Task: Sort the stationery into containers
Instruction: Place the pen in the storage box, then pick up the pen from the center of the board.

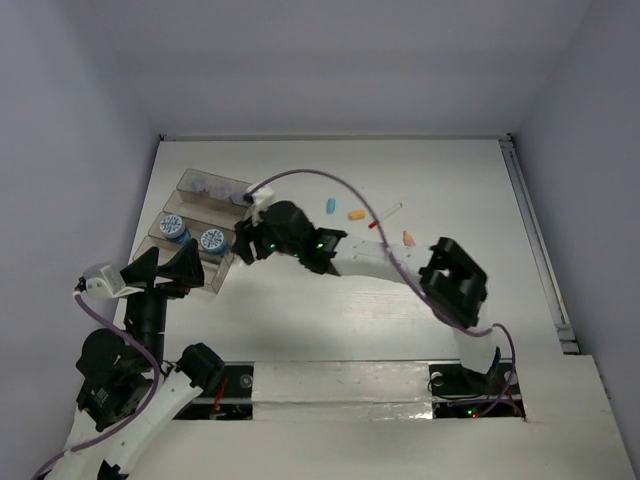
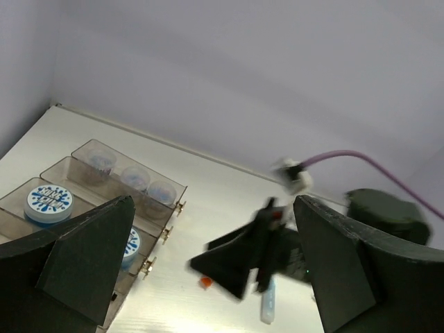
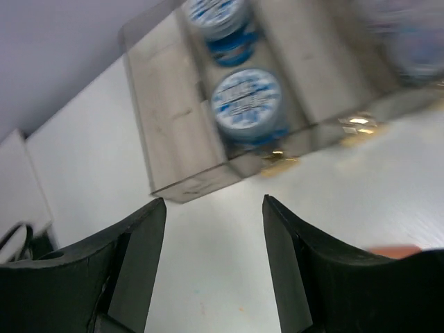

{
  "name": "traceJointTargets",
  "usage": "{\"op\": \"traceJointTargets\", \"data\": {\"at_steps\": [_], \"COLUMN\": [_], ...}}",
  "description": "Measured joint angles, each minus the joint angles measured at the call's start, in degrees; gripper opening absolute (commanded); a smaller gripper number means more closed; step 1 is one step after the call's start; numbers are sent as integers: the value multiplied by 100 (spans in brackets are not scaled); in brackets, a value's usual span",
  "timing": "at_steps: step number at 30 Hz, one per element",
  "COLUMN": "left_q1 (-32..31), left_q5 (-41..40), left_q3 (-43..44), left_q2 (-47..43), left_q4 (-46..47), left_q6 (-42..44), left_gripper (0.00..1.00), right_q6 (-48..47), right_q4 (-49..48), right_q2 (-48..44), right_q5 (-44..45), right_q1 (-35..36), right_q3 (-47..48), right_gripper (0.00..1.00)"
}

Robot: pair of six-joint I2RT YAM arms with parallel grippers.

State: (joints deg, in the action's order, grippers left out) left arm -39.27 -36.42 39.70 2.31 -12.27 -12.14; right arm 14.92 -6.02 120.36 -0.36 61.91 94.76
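Over toward the far edge, mid-counter, the blue marker (image 1: 330, 205) lies pointing far-to-near, orange marker (image 1: 356, 214) just beside it. Both are well right of the right gripper (image 1: 243, 243), which hangs empty, fingers apart, by the bins (image 1: 214, 272) near the left edge. Right arm's nearer, I'd say. Left gripper (image 1: 163, 268) is spread wide too.
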Motion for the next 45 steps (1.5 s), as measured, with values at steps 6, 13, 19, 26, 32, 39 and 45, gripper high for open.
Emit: {"op": "traceJointTargets", "data": {"at_steps": [6, 13, 19, 26, 32, 39, 45], "left_q1": [0, 0, 0, 0, 0, 0, 31], "left_q5": [72, 149, 170, 195, 197, 243, 323], "left_q3": [0, 0, 0, 0, 0, 0, 0], "left_q2": [-4, -37, -42, -42, -42, -42, -39], "left_q4": [0, 0, 2, 2, 4, 7, 44], "left_q6": [0, 0, 0, 0, 0, 0, 2], "left_gripper": [99, 99, 99, 99, 99, 99, 99], "right_q6": [984, 1556, 1652, 1670, 1661, 1668, 1663], "right_q4": [-94, 990, 1600, 1766, 1768, 1753, 1617], "right_q2": [-1731, -2057, -1998, -1296, -918, -892, -1128], "right_q5": [1058, 2371, 2695, 2680, 2559, 2459, 2264], "right_q1": [-1478, -2715, -3073, -3637, -3639, -3639, -3639], "right_q3": [-2074, -2988, -2966, -2699, -2439, -2371, -2522], "right_gripper": [67, 65, 65, 64, 62, 59, 68]}}
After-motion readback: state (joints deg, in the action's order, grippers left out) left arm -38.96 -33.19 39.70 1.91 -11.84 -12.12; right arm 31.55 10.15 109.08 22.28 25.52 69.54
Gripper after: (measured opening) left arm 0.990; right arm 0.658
